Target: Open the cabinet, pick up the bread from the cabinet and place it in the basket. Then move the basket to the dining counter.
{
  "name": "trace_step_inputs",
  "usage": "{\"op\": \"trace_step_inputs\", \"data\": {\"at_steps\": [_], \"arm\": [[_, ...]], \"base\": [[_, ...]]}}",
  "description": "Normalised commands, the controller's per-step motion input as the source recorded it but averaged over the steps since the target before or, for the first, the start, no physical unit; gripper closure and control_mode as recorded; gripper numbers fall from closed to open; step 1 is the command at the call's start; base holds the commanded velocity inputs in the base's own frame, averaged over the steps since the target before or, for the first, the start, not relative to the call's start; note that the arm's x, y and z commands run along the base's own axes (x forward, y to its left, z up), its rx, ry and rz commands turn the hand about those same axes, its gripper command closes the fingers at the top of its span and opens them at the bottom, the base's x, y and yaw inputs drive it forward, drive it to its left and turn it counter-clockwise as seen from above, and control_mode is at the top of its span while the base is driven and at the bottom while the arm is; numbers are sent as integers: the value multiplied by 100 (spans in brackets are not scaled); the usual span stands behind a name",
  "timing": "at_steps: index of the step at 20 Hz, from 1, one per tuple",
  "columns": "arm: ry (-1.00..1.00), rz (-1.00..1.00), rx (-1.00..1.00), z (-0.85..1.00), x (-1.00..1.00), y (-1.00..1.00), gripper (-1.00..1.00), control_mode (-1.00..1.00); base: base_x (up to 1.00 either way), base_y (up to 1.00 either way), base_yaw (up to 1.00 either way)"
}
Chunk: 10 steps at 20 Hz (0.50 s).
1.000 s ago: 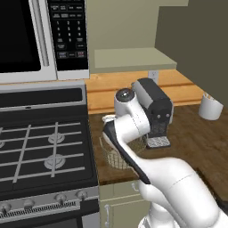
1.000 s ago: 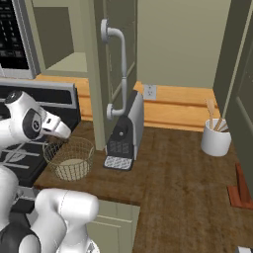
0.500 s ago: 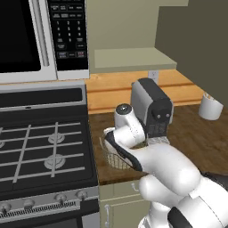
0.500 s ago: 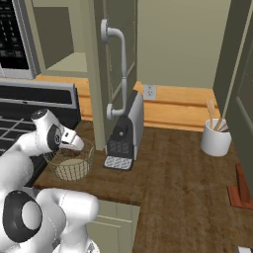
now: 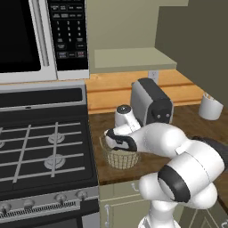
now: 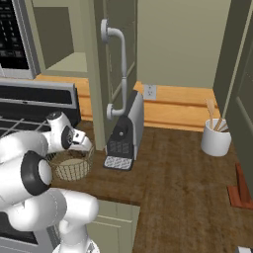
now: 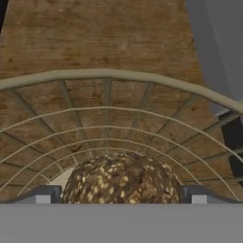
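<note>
Gripper [image 7: 121, 192] inside the wire basket [image 7: 109, 76], fingers closed around the seeded bread [image 7: 122, 179]; coffee machine [image 6: 126, 133] at three o'clock.

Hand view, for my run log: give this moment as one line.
stage: placing bread | gripper: shut on bread | position: inside basket, on worktop by coffee machine | cabinet: open

A rough, seed-speckled crust covers the bread [image 7: 122, 180] inside the tan wire-mesh basket [image 7: 109, 76], set on a matt, dark-grained wooden worktop [image 7: 95, 33].
</note>
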Motion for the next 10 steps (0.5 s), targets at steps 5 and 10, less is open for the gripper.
{"op": "trace_step_inputs", "data": {"at_steps": [5,10], "arm": [[7,7,0,-24,28,2,100,-100],[7,6,0,-21,3,16,-100,-100]], "base": [[0,0,0],[0,0,0]]}}
